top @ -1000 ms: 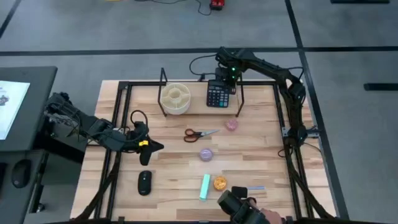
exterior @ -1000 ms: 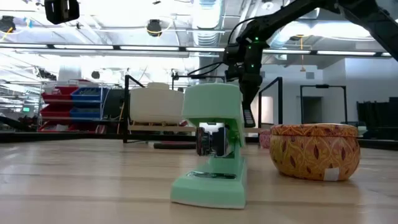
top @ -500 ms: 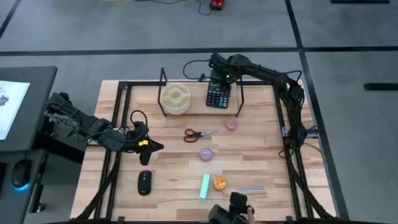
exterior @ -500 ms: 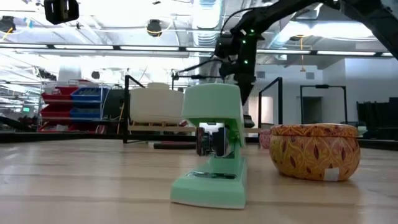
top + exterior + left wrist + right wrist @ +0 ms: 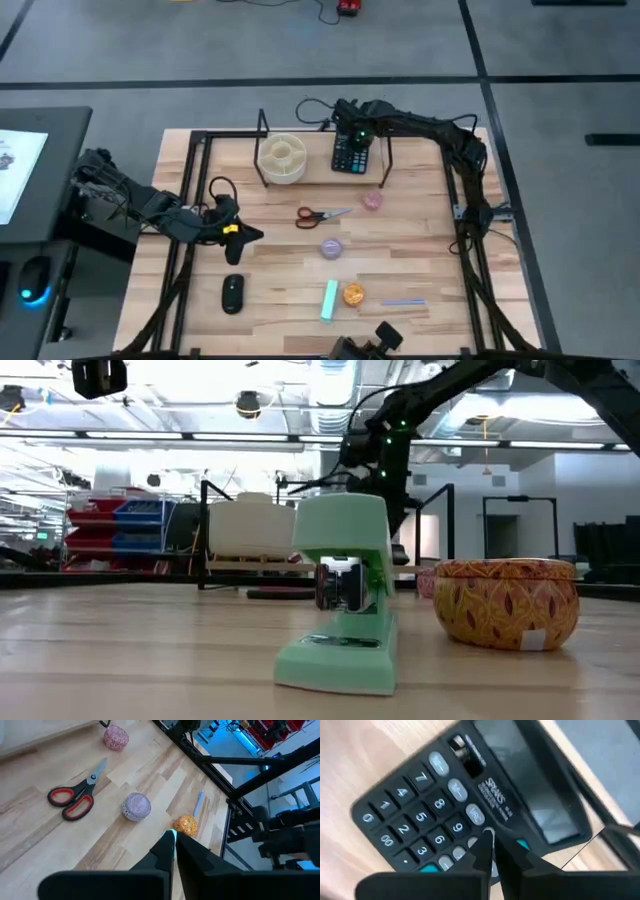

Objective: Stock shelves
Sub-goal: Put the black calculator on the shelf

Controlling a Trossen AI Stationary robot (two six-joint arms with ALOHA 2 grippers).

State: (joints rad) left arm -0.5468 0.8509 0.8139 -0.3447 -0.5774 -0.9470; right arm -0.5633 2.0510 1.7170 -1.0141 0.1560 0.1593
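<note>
Shelves [image 5: 322,160]: we see the low rack at the far side of the counter [image 5: 420,250], plank between black uprights; it already carries a round cream organizer [image 5: 283,158] and a calculator [image 5: 351,153] side by side.
Right gripper [image 5: 345,112]: hovering right over the calculator, above the rack. Wrist view shows its fingers [image 5: 487,851] pressed together, nothing between them, keypad right beneath. We judge the calculator is set down and let go, lying flat so it sits stable.
Left gripper [image 5: 240,234]: parked low near the counter's left side, fingers [image 5: 172,851] closed on nothing; waiting arm, clear of the rack.
Unstocked: scissors [image 5: 322,214], pink ball [image 5: 372,201], purple ball [image 5: 331,247], green stapler [image 5: 329,300], patterned tin [image 5: 353,294], blue pen [image 5: 402,301], mouse [image 5: 232,292], spread apart on the counter, so each can be gripped alone.
Progress: we judge two items shelved, most left.
</note>
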